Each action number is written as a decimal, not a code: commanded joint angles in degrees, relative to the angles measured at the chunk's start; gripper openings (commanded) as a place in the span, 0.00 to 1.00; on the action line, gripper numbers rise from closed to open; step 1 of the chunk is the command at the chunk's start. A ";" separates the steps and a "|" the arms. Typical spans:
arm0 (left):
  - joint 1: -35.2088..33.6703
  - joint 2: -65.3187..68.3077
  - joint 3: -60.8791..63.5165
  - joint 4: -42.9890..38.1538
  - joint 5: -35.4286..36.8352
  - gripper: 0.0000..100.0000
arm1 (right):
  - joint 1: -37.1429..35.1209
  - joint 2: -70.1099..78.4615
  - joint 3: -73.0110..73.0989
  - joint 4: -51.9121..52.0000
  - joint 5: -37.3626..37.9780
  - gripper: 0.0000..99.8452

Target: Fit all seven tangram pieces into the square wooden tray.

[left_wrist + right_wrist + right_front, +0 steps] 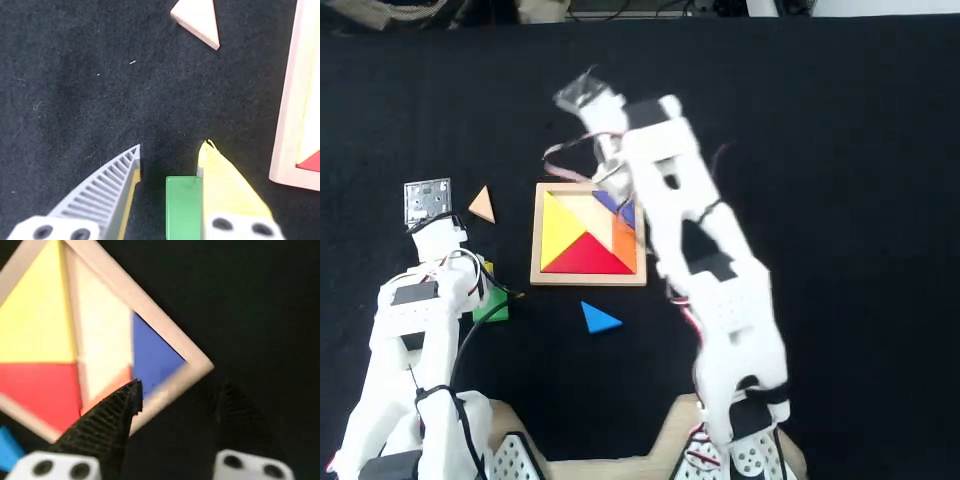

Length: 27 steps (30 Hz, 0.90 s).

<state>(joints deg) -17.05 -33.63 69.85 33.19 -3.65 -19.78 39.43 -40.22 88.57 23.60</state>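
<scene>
You have the square wooden tray (588,279) lying flat, holding a yellow triangle (558,228), a red triangle (588,256), an orange piece (623,240) and a dark blue piece (152,352). Outside it, you'll find a pale triangle (482,205) to its left, a green piece (184,207) near its lower left corner, and a light blue triangle (599,318) just below.

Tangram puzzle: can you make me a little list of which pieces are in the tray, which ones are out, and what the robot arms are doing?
In the tray: yellow triangle, red triangle, orange piece, dark blue piece
Out on the black cloth: pale triangle, light blue triangle, green piece
Left end effector: open, one finger on each side of the green piece
Right end effector: open, over the tray's edge near the dark blue piece
Left to fit: three pieces
</scene>
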 commanded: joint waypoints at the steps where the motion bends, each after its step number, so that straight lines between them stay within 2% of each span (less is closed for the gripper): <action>1: 0.75 -0.62 -0.40 -0.88 0.00 0.19 | 3.60 -9.98 -5.41 6.95 -2.02 0.09; 5: 0.40 -0.62 -0.92 -0.88 0.00 0.20 | 4.66 -15.25 -1.63 10.90 -2.02 0.01; 11: -0.75 -0.79 -2.15 -0.44 0.00 0.19 | 6.86 -23.16 10.51 10.29 -2.64 0.01; 16: -1.36 -1.05 -2.07 -0.44 0.00 0.19 | 8.97 -37.05 20.79 7.03 -5.36 0.01; 20: -1.36 -1.14 -2.07 -0.44 0.00 0.19 | 8.62 -48.13 35.21 1.05 -5.45 0.01; 25: -1.27 -1.14 -2.07 -0.44 0.00 0.19 | 8.88 -55.60 54.29 -12.84 -5.89 0.01; 27: -1.27 -1.14 -1.98 -0.44 0.00 0.19 | 8.88 -56.31 59.38 -17.76 -9.14 0.01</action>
<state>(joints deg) -17.76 -33.63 69.85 33.19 -3.65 -11.78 -13.41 12.79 78.11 17.63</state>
